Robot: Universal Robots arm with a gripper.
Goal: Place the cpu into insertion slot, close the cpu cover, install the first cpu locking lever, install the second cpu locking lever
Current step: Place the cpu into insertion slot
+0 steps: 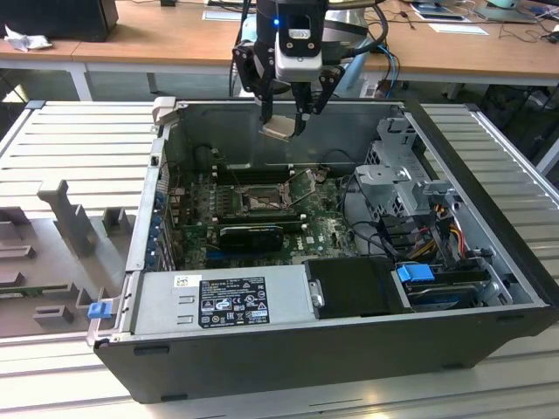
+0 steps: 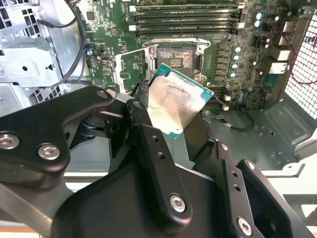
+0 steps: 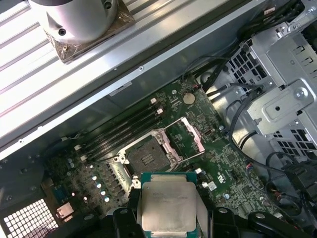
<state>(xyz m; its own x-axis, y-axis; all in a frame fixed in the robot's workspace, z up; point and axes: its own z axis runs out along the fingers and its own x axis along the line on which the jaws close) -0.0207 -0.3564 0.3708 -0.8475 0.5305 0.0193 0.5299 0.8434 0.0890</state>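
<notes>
An open metal computer case (image 1: 349, 358) is laid on the ribbed bench (image 1: 79, 148), a green motherboard (image 1: 323, 231) inside. The insertion slot (image 3: 147, 157) is seen bare — dark, square — with its thin grey cpu cover (image 3: 184, 136) swung open beside it. The cpu (image 3: 168, 202), flat, stiff and light, silver-topped, is clamped in the claw (image 1: 284, 122) above the slot, well apart. It is judged fragile underneath — best gripped by opposite edges.

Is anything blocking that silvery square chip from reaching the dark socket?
Nothing visible. The gripper holds the silver-topped square cpu above the dark square insertion slot, which lies open, its grey metal cpu cover swung aside.
</notes>
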